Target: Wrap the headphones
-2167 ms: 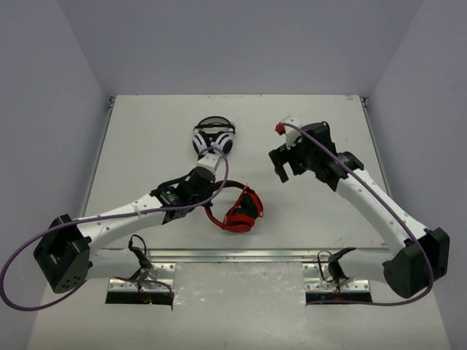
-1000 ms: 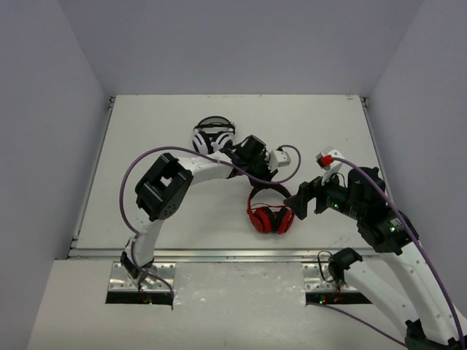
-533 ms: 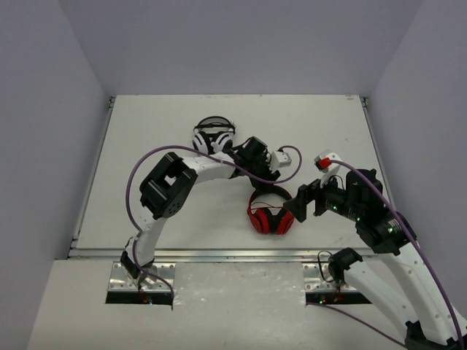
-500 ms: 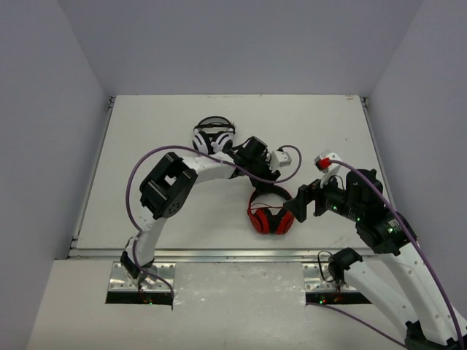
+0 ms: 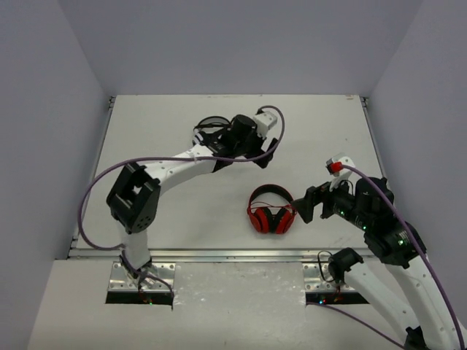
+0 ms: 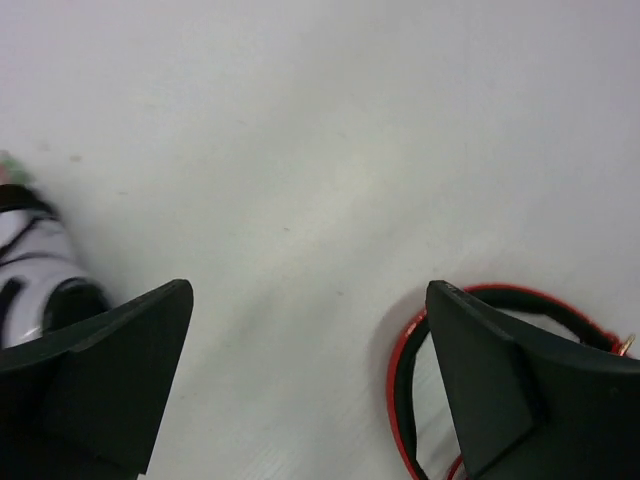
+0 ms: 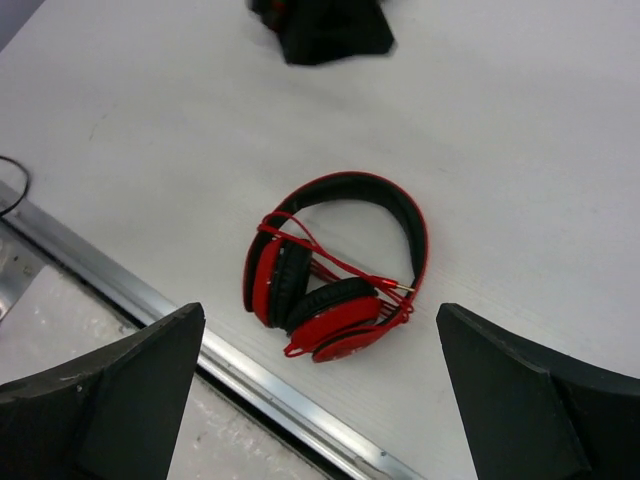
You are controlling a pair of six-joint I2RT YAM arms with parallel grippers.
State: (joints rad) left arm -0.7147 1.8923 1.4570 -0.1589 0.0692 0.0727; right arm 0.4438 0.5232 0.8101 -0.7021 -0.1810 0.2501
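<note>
The red headphones (image 5: 271, 212) lie flat on the white table near its front edge, ear cups folded in. Their thin red cable (image 7: 335, 262) is wound across the cups, its plug (image 7: 400, 290) resting by the headband. My left gripper (image 5: 265, 151) hovers open, farther back on the table, with nothing between its fingers. In the left wrist view that left gripper (image 6: 308, 300) looks down on bare table, with part of the red headphones' band (image 6: 398, 400) at the lower right. My right gripper (image 5: 303, 207) stands open just right of the headphones (image 7: 335, 270), touching nothing; the right gripper (image 7: 320, 315) frames them from above.
White-and-black headphones (image 5: 209, 132) sit at the back, beside the left wrist, and show at the left edge as white-and-black headphones (image 6: 25, 260). A metal rail (image 5: 219, 255) runs along the table's front edge, close below the red set. Grey walls enclose three sides.
My left gripper opened, let go of the red headphones and pulled back toward the far side. The right arm shifted slightly right. The red headphones stayed where they were.
</note>
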